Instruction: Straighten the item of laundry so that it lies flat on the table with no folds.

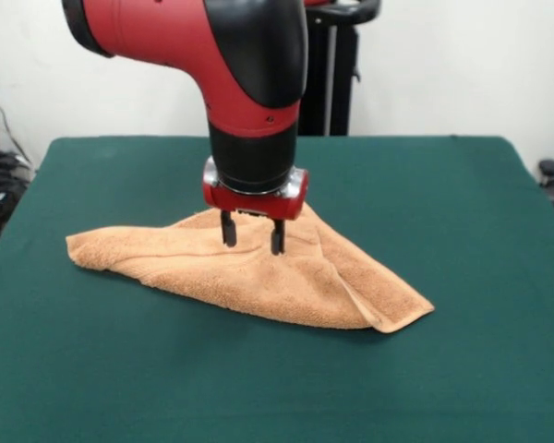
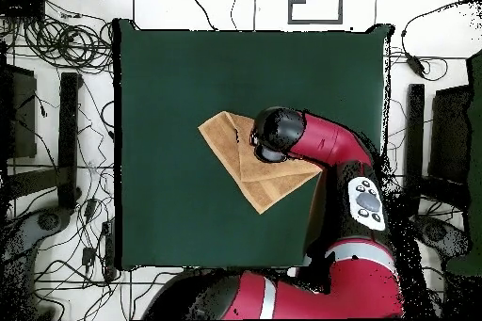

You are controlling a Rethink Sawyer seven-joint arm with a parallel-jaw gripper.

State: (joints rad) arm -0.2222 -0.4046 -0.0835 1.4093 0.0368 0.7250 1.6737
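The peach-orange towel [image 1: 258, 272] lies right under the gripper [image 1: 253, 242], near the middle of the green table [image 1: 462, 351]. It is not flat. It is folded over itself into a shape a bit like a triangle. One long flap lies across the top, and its folded edge runs down from just beside the gripper to a pointed corner [image 1: 402, 318] well off to one side. Another corner sticks out flat on the other side of the gripper.

The gripper points straight down. Its two black fingers [image 1: 229, 231] are spread apart with a gap between them. The tips are a little above the towel, at the top of the fold. They are not squeezing any cloth that I can see.

From above, the red arm [image 2: 325, 143] covers part of the towel, so the gripper itself is hidden there.

I think the towel is far from done, because the big fold is still there.

What could go wrong? The fingers could close on both layers at once. Then the whole towel would lift or slide, and the fold would stay. The fingers could also pinch only a little fluff and slip off. A pull the wrong way could make a new fold.
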